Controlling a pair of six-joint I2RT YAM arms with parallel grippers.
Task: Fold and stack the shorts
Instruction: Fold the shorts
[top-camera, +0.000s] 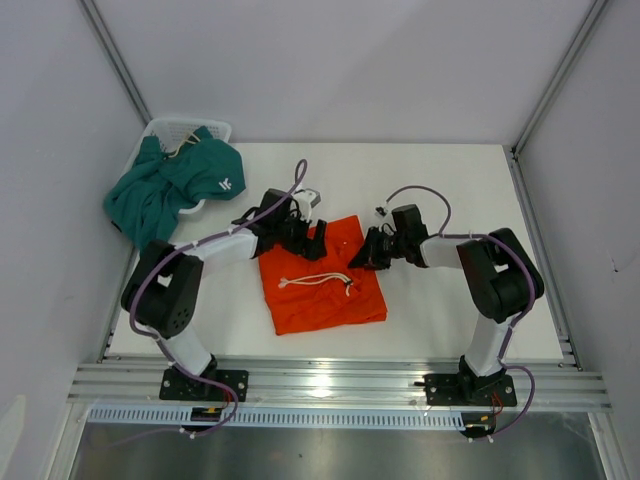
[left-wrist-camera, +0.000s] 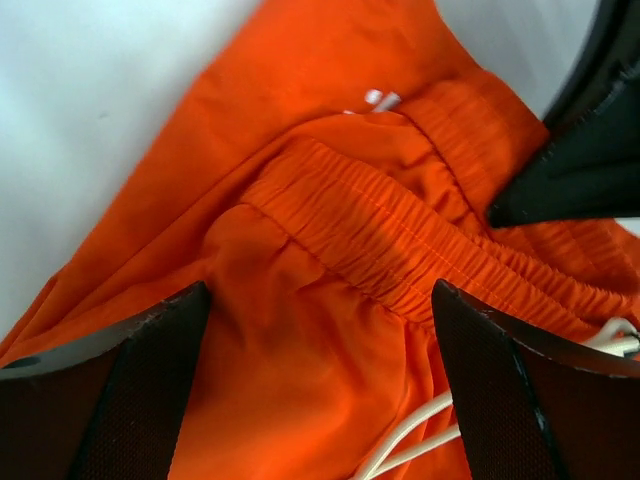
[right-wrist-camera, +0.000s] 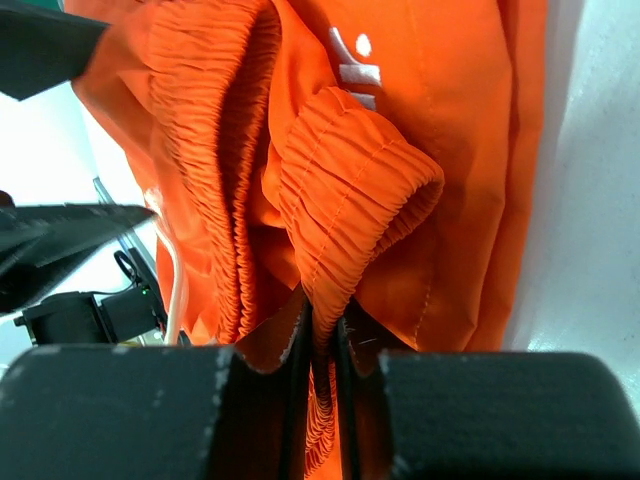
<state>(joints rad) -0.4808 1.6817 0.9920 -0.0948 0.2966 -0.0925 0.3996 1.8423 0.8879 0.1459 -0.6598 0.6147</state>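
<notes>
The orange-red shorts (top-camera: 320, 280) lie mid-table with the white drawstring (top-camera: 318, 282) on top. My right gripper (top-camera: 368, 252) is shut on their ribbed waistband (right-wrist-camera: 345, 190) at the right edge; the fold is pinched between its fingers (right-wrist-camera: 300, 350). My left gripper (top-camera: 312, 240) is open over the shorts' top left part, its fingers (left-wrist-camera: 140, 350) spread either side of the waistband (left-wrist-camera: 400, 250), with nothing gripped. The teal shorts (top-camera: 175, 185), with a small white logo, hang over the basket at back left.
A white mesh basket (top-camera: 190, 128) stands in the back left corner under the teal shorts. Grey walls and metal frame rails bound the white table (top-camera: 440, 190). The right gripper's tip also shows in the left wrist view (left-wrist-camera: 580, 150).
</notes>
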